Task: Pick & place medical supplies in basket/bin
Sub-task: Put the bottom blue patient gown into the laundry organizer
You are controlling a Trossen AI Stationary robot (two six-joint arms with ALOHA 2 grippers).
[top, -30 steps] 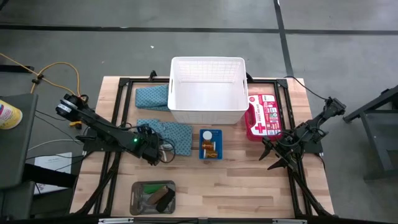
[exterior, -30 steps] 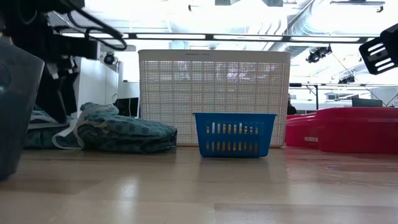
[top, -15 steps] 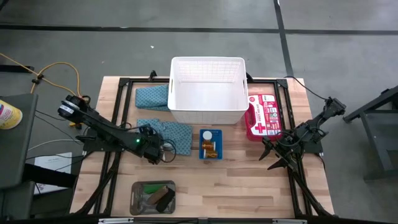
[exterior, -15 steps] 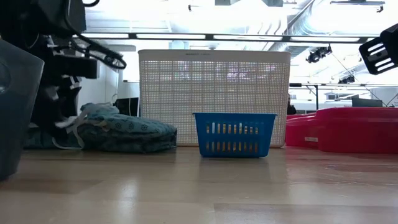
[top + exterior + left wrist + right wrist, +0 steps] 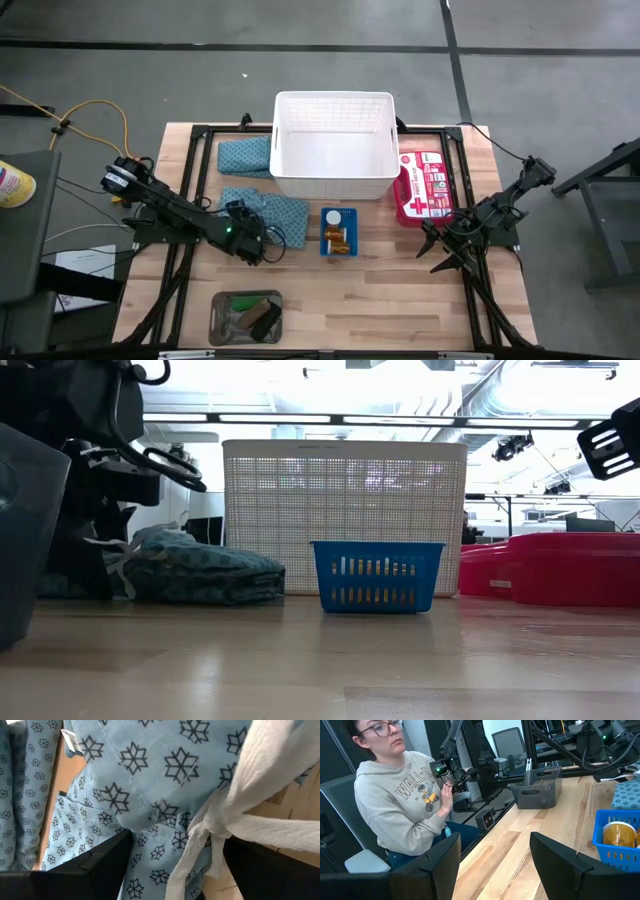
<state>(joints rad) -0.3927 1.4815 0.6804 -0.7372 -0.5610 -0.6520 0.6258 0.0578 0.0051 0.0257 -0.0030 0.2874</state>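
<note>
My left gripper (image 5: 256, 241) (image 5: 177, 840) is open over the near edge of a teal-blue patterned cloth (image 5: 277, 212) (image 5: 150, 775) that lies flat on the table. Its fingers stand either side of the cloth's knotted white string (image 5: 216, 822). A second teal cloth (image 5: 244, 155) lies beside the white basket (image 5: 335, 178). A small blue basket (image 5: 338, 244) holds a white disc (image 5: 332, 216) and orange vials (image 5: 618, 833). My right gripper (image 5: 446, 256) (image 5: 492, 870) waits open at the table's right side. My left gripper comes at the near cloth slanting down from the table's left and near side. I cannot tell whether its fingers touch the cloth or the string.
A red first-aid case (image 5: 424, 186) lies right of the white basket. A grey tray (image 5: 246, 316) with rolls sits near the front edge. Black frame rails run along the table's left and right. A person (image 5: 405, 800) sits beyond the table's edge.
My left gripper has sunk toward the near teal cloth and shifted slightly toward the table's right, staying open. The cloth has not moved.
</note>
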